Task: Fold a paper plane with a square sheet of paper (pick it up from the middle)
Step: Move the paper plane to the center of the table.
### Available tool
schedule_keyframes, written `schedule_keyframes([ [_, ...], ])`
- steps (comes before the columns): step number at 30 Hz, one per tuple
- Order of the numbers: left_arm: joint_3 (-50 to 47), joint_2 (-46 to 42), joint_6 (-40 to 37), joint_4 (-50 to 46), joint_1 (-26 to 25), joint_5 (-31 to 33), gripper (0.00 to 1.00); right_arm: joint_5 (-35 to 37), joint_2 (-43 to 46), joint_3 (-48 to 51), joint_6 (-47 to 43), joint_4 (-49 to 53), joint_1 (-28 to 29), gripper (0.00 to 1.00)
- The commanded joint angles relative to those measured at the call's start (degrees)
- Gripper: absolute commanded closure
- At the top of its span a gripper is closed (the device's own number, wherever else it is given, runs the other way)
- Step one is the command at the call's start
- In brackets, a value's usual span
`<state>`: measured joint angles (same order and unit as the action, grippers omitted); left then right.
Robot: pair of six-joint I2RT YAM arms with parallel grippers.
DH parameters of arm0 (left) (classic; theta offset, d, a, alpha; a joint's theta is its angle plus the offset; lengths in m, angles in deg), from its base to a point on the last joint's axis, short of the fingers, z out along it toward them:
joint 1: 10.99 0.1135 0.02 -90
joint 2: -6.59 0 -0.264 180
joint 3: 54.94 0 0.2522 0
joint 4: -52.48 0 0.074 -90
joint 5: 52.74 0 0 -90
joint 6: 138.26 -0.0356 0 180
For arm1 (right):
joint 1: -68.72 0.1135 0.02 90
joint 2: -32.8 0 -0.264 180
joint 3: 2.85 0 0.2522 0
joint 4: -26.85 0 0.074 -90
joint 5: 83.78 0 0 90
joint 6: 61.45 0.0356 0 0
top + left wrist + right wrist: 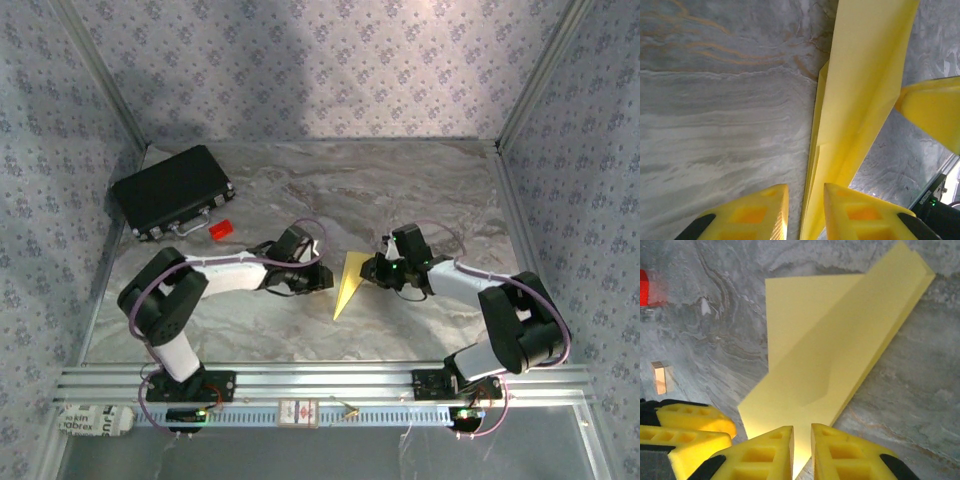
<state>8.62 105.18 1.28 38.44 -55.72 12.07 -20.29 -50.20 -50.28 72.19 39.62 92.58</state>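
Observation:
The paper plane is a narrow yellow dart in the middle of the marbled table, its tip pointing toward the near edge. My right gripper is at its right side. In the right wrist view that gripper is partly open at the plane's near edge, with the folded flap slanting away. My left gripper is at the plane's left side. In the left wrist view it stands open, and the plane runs edge-on through the gap, closer to the right finger.
A black case lies at the back left, with a small red block just in front of it. The red block also sits at the left edge of the right wrist view. Patterned walls enclose the table on three sides.

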Motion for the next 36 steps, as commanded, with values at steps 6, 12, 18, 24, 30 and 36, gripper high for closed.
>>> schedule_keyframes([
  [6,4.9,5.4,-2.9,-0.9,0.0,-6.7,0.72,0.9,1.0,2.1,2.0,0.2,1.3,0.82],
  [12,6.8,7.8,-4.3,-4.0,0.0,-6.0,0.71,-0.6,1.0,3.6,2.6,-1.3,1.9,0.82],
  [18,7.8,9.5,-5.1,-4.3,-0.1,-7.8,0.72,-1.7,1.0,5.1,3.1,-2.7,2.3,0.83],
  [24,8.5,10.7,-5.7,-4.2,-0.2,-10.2,0.72,-2.7,1.0,6.3,3.4,-4.2,2.5,0.83],
  [30,9.1,11.0,-6.0,-3.5,-0.2,-12.1,0.75,-2.8,1.0,7.4,3.7,-5.4,2.7,0.86],
  [36,9.0,11.5,-5.4,-2.2,-0.1,-13.5,0.76,-3.1,0.4,7.9,4.1,-6.5,2.8,0.87],
])
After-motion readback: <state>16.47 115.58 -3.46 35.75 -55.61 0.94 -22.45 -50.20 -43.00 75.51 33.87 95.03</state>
